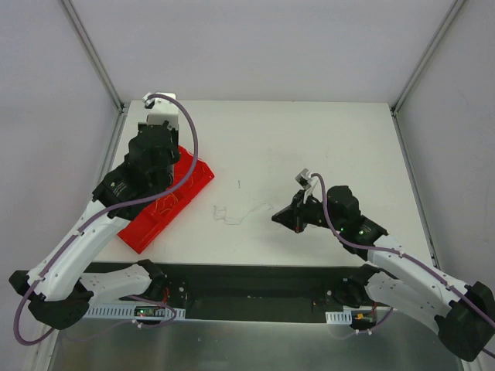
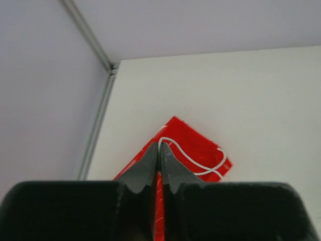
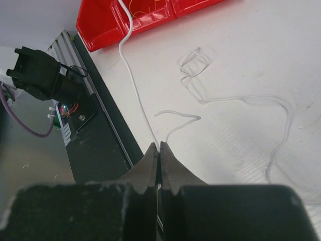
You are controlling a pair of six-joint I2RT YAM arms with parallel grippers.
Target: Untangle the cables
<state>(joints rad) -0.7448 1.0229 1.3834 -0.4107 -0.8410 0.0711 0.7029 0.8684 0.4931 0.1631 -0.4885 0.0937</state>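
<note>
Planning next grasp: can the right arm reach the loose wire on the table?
Probably: the loose wire lies on the table just ahead of the right gripper, nothing between. But its jaws are shut on a white strand, so it must let go first.

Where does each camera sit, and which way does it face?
Top external: above and behind, looking down on the table; left arm and right arm show.
Left wrist: over the red tray, facing the far left corner; left gripper shows.
Right wrist: low, facing the tray; right gripper shows.
Both wrist views share the white cable and tray.
</note>
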